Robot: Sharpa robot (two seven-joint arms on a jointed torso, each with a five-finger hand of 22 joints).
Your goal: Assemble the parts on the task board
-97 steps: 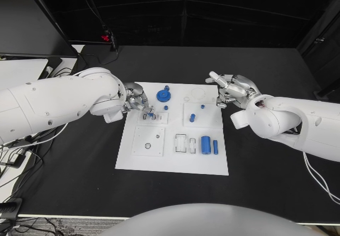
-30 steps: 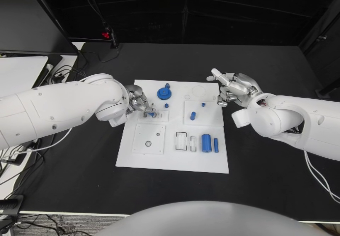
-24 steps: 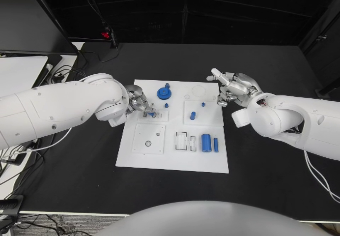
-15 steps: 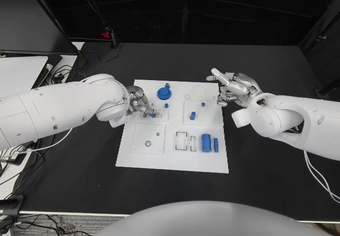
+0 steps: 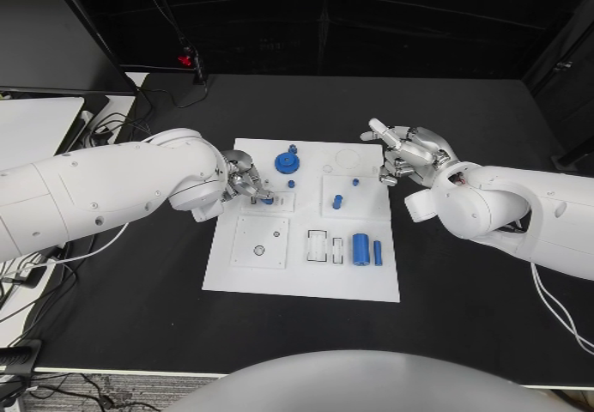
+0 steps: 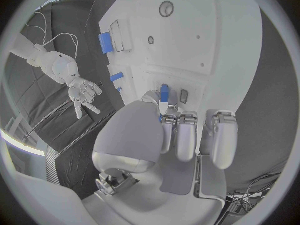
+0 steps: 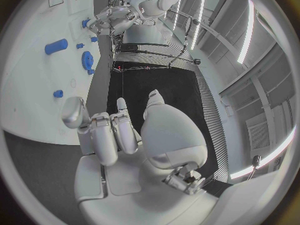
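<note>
Fingers (image 6: 177, 135) of your left hand (image 5: 241, 184) pinch a small blue part (image 6: 164, 92) just beyond their tips, upright over the board (image 5: 297, 275). Farther off, your right hand (image 5: 409, 154) hovers at the board's edge, fingers spread, holding nothing.

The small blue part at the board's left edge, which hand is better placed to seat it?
Left, probably. The left hand is already at the small blue part, fingertips on it; the right hand hovers beside the task board, holding nothing.
</note>
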